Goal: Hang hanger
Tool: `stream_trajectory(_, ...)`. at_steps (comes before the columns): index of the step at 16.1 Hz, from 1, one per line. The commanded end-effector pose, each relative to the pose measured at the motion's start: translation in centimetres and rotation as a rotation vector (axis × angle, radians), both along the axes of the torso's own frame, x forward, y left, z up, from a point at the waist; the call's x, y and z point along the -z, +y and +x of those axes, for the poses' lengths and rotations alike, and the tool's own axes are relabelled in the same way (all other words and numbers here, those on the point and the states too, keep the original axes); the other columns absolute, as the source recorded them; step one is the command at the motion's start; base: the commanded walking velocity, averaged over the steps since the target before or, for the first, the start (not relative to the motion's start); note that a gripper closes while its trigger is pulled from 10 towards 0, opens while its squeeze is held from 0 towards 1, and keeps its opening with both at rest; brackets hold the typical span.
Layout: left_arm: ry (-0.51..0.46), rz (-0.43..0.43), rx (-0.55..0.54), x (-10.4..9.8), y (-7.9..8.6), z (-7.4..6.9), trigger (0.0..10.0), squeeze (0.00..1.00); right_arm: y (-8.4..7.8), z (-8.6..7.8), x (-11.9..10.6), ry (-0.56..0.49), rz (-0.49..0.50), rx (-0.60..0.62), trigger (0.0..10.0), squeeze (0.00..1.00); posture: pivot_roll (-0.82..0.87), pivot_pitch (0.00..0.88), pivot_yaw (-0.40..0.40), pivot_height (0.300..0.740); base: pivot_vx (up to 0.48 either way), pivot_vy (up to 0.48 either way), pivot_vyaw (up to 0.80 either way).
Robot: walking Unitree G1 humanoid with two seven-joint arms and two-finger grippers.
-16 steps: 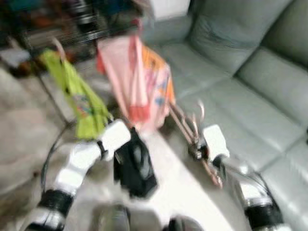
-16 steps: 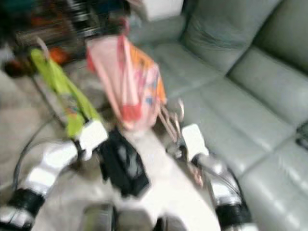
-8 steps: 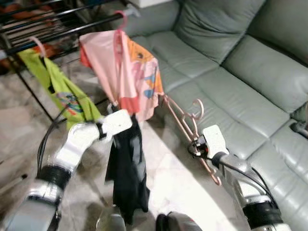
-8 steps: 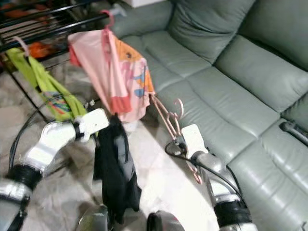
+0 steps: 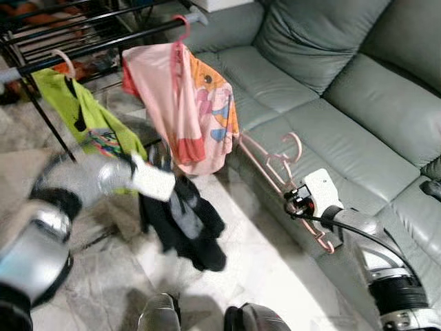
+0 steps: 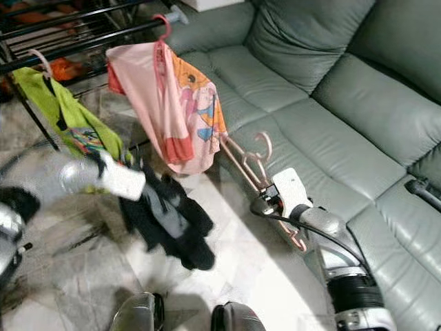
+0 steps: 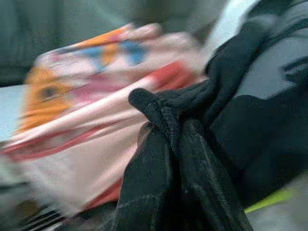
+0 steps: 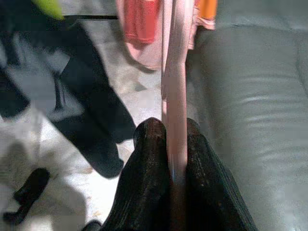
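Note:
My right gripper (image 5: pixel 295 204) is shut on the lower bar of an empty pink hanger (image 5: pixel 273 164), which slants up over the sofa's front edge with its hook on top. In the right wrist view the hanger (image 8: pixel 174 72) runs straight out from between the fingers (image 8: pixel 150 159). My left gripper (image 7: pixel 175 139) is shut on a bunched black garment (image 5: pixel 183 218) that dangles above the floor below the rack. A black rack rod (image 5: pixel 103 43) crosses the upper left. It carries a pink shirt (image 5: pixel 185 103) on a pink hanger and a green shirt (image 5: pixel 81 114).
A grey-green leather sofa (image 5: pixel 344 89) fills the right side, close to my right arm. The rack's black leg (image 5: pixel 41 117) and more rods stand at the far left. Pale tiled floor (image 5: pixel 255 276) lies below, with my feet (image 5: pixel 160 317) at the bottom edge.
My left arm has swung out to the left and nearer the camera, and the black garment now hangs bunched and shorter. The right gripper still holds the hanger in about the same place.

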State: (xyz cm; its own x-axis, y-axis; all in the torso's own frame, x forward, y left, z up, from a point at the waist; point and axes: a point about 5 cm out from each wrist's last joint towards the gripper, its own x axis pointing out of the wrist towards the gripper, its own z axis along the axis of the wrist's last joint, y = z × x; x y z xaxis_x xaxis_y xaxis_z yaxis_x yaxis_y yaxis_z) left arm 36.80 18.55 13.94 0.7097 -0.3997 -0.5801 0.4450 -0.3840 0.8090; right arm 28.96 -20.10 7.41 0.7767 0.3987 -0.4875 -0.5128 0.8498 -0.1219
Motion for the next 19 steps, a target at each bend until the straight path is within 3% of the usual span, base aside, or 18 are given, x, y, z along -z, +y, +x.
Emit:
stream_trajectory(1,-0.103,0.014,0.032,-1.7,0.0,0.8,10.0,0.0,0.0,0.0,-0.5,-0.015,-0.017,-0.065,10.0,0.0,-0.04,0.082,-0.026,0.74,0.0,0.0,0.0)
stream_trajectory(3,-0.267,-0.026,0.064,-3.4,-0.7,1.7,10.0,0.0,0.3,-0.2,-0.6,-0.008,-0.004,-0.131,10.0,0.0,-0.04,0.08,-0.02,0.74,0.0,0.0,0.0)
stream_trajectory(5,-0.33,-0.093,0.131,-4.0,-1.4,1.6,10.0,0.0,1.0,-1.0,-0.6,0.007,-0.003,-0.246,10.0,0.0,-0.04,0.08,-0.022,0.74,0.0,0.0,0.0)
stream_trajectory(8,-0.339,-0.085,0.238,-3.4,-1.7,0.9,10.0,0.0,1.5,-2.4,-0.5,0.05,0.028,-0.367,10.0,0.0,-0.04,0.08,-0.022,0.74,0.0,0.0,0.0)
stream_trajectory(9,-0.299,-0.095,0.258,-3.0,-1.7,0.6,10.0,0.0,1.5,-2.8,-0.4,0.072,0.033,-0.399,10.0,0.0,-0.04,0.08,-0.022,0.74,0.0,0.0,0.0)
stream_trajectory(12,-0.253,-0.041,0.26,-2.0,-1.1,0.3,10.0,0.0,1.1,-3.4,-0.4,0.113,0.031,-0.46,10.0,0.0,-0.04,0.082,-0.022,0.74,0.0,0.0,0.0)
stream_trajectory(16,-0.294,-0.05,0.24,-2.1,-0.9,0.5,10.0,0.0,-0.2,-4.1,-0.8,0.161,0.001,-0.51,10.0,0.0,-0.05,0.086,-0.025,0.74,0.0,0.0,0.0)
stream_trajectory(17,-0.308,-0.033,0.201,-2.1,-0.4,0.8,10.0,0.0,-0.9,-4.4,-0.7,0.195,-0.043,-0.535,10.0,0.0,-0.05,0.088,-0.024,0.74,0.0,0.0,0.0)
stream_trajectory(19,-0.316,-0.054,0.152,-1.9,0.1,0.8,10.0,0.0,-3.7,-5.3,0.3,0.288,-0.271,-0.589,10.0,0.0,-0.05,0.088,-0.024,0.74,0.0,0.0,0.0)
